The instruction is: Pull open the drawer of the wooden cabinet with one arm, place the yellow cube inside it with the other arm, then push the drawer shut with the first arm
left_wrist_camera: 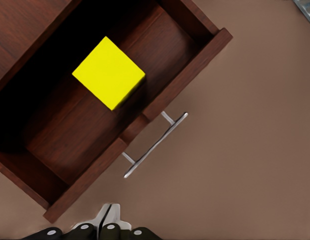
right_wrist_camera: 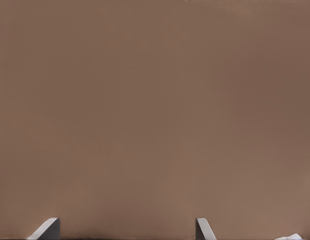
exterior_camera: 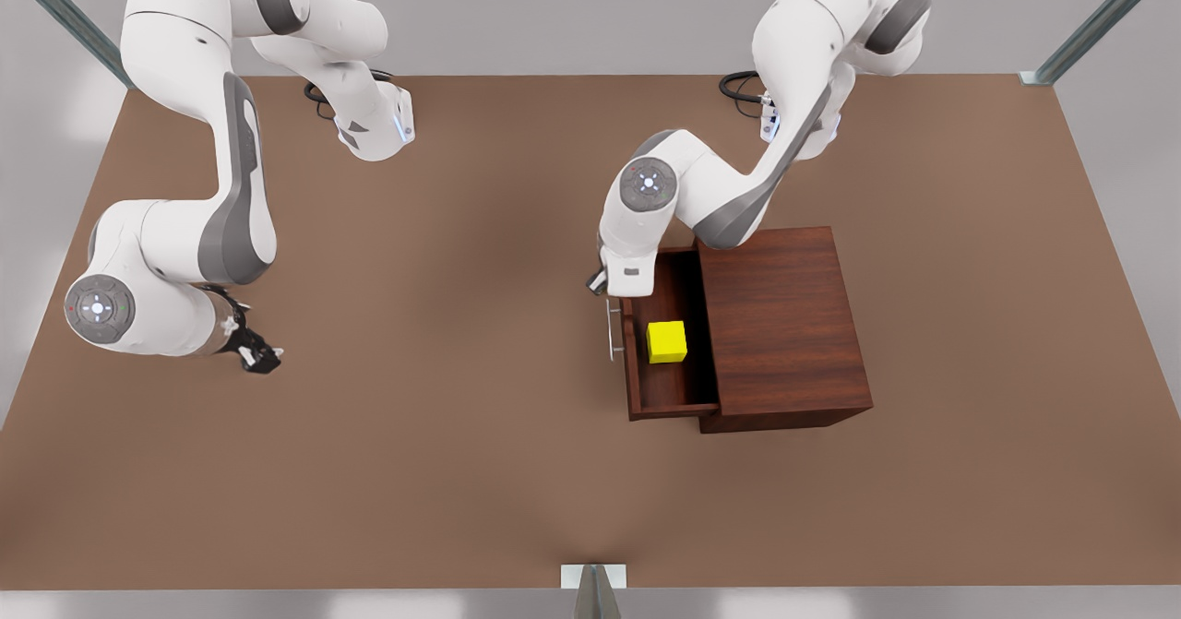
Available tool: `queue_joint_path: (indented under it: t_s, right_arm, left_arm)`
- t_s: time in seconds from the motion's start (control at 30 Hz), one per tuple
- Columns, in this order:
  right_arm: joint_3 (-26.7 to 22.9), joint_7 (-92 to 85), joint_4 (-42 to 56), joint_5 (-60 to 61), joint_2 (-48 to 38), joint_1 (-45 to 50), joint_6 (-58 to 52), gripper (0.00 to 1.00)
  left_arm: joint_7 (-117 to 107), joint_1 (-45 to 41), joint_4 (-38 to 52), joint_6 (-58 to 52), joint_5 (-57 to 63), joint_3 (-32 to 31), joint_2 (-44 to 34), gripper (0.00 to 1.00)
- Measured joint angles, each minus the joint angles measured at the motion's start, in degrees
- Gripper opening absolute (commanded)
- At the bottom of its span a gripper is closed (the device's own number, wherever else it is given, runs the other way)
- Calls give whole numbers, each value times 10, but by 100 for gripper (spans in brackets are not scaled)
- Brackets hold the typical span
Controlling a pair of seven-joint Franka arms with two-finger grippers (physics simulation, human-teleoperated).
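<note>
The wooden cabinet (exterior_camera: 784, 324) stands at the front view's right with its drawer (exterior_camera: 687, 301) pulled open toward the left. The yellow cube (exterior_camera: 666, 341) rests on the drawer floor, free of any gripper. In the left wrist view the yellow cube (left_wrist_camera: 109, 72) lies inside the drawer (left_wrist_camera: 185, 80), behind the silver bar handle (left_wrist_camera: 155, 145). My left gripper (exterior_camera: 598, 280) hovers just outside the drawer front near the handle's (exterior_camera: 611, 328) far end, its fingertips (left_wrist_camera: 107, 220) shut together and empty. My right gripper (exterior_camera: 263, 356) waits at the front view's left over bare table, open (right_wrist_camera: 125, 232).
The brown table (exterior_camera: 443, 370) stretches wide between the two arms. Metal frame posts (exterior_camera: 1089, 29) stand at the back corners, and a small bracket (exterior_camera: 593, 577) sits at the front edge.
</note>
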Motion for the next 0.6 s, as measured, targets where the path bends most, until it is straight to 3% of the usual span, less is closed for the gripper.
queue_joint_path:
  t_s: [0.3, 0.6]
  right_arm:
    - [0, -171, 0, 0, 1, 2, -7, 100]
    - [0, -271, 1, -3, 4, 3, -8, 100]
  left_arm:
    - [-205, -16, 14, 116, 30, 20, 82, 0]
    - [-327, -18, 8, 160, 81, 23, 105, 0]
